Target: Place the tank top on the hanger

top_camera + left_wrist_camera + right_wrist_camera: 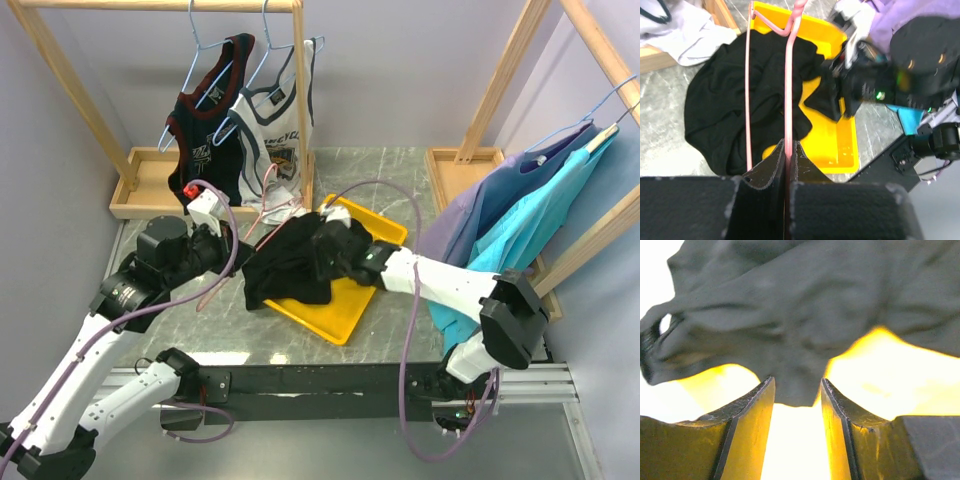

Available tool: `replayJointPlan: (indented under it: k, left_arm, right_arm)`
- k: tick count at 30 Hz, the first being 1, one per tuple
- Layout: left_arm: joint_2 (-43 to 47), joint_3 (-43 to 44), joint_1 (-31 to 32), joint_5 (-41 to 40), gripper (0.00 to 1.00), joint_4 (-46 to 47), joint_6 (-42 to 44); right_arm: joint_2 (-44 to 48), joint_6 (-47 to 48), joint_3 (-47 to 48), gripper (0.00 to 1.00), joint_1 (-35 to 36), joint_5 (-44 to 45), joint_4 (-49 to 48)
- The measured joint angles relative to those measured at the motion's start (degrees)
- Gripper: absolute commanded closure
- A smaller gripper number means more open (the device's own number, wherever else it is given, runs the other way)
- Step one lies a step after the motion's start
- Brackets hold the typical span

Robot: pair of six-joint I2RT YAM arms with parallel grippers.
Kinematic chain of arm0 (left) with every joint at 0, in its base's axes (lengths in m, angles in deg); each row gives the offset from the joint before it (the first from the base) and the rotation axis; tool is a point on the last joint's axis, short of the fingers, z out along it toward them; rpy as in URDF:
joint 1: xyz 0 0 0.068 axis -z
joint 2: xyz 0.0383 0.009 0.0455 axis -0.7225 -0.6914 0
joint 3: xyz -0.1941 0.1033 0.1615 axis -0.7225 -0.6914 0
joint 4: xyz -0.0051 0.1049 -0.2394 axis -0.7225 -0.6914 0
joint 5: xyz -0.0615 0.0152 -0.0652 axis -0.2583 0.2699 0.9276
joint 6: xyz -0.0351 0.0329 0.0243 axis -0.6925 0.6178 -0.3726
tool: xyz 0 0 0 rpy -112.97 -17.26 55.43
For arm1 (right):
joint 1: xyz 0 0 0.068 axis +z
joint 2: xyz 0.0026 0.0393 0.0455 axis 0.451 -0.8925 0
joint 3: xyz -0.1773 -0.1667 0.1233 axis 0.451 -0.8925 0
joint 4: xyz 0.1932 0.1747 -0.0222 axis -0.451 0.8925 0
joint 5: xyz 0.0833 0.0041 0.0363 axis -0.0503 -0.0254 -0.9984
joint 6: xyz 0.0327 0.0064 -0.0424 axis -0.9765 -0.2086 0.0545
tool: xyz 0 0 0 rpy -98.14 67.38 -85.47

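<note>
A grey marbled table [395, 165] is enclosed by lilac walls [400, 60], with wooden racks [72, 88] set at 11 and 2 o'clock. The tank top [285, 265] is heaped over the 9 o'clock side of a yellow tray [345, 305] at the centre. The hanger [788, 75] is clamped in the left gripper [788, 146], and its wire is held above the fabric. The right gripper [797, 382] is moving with jaws apart and a fold of cloth between them. The cloth is possibly untouched, though that view is washed out by glare. Overhead, the hanger's outline is largely hidden.

Black tank top [285, 265], pink hanger [788, 100], yellow tray [345, 305]
</note>
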Motion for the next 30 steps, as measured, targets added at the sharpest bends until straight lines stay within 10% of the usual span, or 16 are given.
replayJointPlan:
  k: [17,23,30]
  left_arm:
    - [5.79,0.22,0.0,4.87,0.99,-10.19,0.0]
    - [5.2,0.76,0.0,7.02,0.99,-13.77,1.11]
    - [2.56,3.06,0.0,9.46,0.99,-17.92,3.37]
  right_arm:
    - [-12.55,-5.57,0.13,0.55,4.46,-1.68,-5.05]
    - [-14.05,-6.16,0.0,0.95,4.37,-0.33,-5.25]
    - [-12.68,-6.84,-2.97,1.0,2.29,0.57,-6.08]
